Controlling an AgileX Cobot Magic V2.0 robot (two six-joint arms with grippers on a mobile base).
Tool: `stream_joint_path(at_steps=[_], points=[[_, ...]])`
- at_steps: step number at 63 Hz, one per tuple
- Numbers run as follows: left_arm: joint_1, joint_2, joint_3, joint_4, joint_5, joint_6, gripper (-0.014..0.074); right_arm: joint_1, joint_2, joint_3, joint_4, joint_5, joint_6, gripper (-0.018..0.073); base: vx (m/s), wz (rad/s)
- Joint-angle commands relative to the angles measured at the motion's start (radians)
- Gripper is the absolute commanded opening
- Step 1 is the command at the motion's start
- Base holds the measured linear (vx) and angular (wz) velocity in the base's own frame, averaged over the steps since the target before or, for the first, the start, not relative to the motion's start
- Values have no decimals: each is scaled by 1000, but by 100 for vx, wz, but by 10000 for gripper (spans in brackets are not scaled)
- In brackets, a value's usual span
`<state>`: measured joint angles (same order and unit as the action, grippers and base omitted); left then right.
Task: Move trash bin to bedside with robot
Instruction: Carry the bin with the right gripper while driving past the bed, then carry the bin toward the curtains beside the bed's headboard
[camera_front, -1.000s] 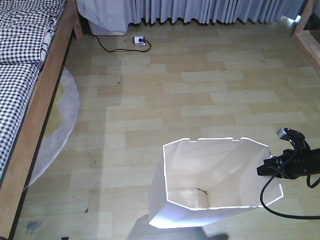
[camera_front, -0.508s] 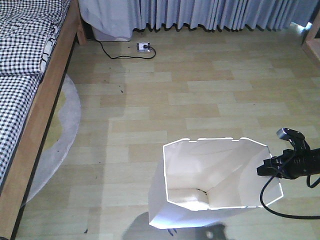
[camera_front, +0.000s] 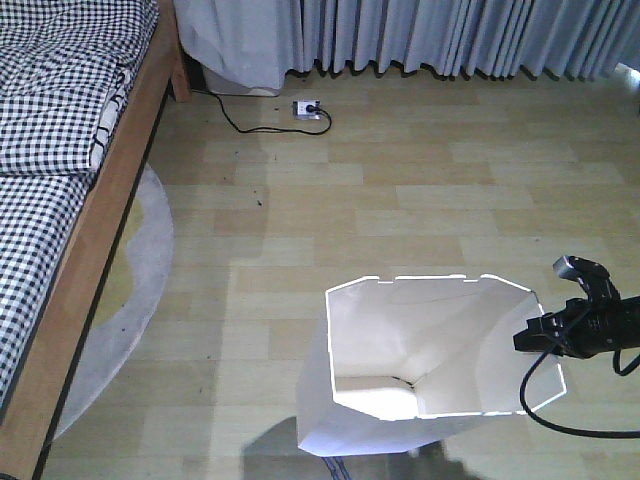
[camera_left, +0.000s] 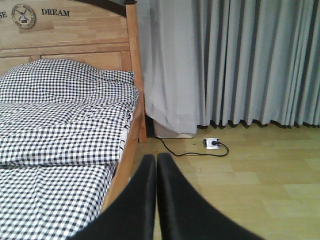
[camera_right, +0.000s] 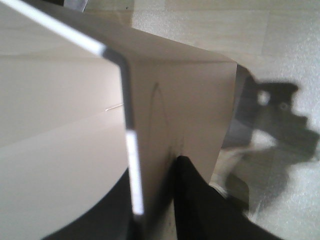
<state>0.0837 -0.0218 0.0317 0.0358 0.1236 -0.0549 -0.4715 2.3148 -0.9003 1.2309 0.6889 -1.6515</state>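
Trash bin (camera_front: 430, 330) is low and right of middle in the front view, well apart from the bed (camera_front: 105, 210) on the left edge. I think you should roll left slowly and hold the pinch firm, since the thin wall may bend or slip.

The floor (camera_front: 400, 200) is smooth wood planks. The bed has a light wood frame and soft checked covers. The rug (camera_front: 130, 300) is pale and round, and its edge might catch. The trash bin is white plastic with cut corners and a narrower bottom.

Your right end effector (camera_front: 535, 335) pinches its right rim, one finger inside and one outside. Your left end effector (camera_left: 156, 165) is pressed together and holds nothing.
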Motion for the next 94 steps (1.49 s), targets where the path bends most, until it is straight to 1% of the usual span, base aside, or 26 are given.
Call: stream_joint_path(at_steps=[1,94], points=[[-6,-5,-24,-2,-73,-4,-6,-1,-64,-7,60,246,14,-5,22,6],[-6,-5,-24,-2,-73,-4,-6,-1,-64,-7,60,246,14,-5,20,0]])
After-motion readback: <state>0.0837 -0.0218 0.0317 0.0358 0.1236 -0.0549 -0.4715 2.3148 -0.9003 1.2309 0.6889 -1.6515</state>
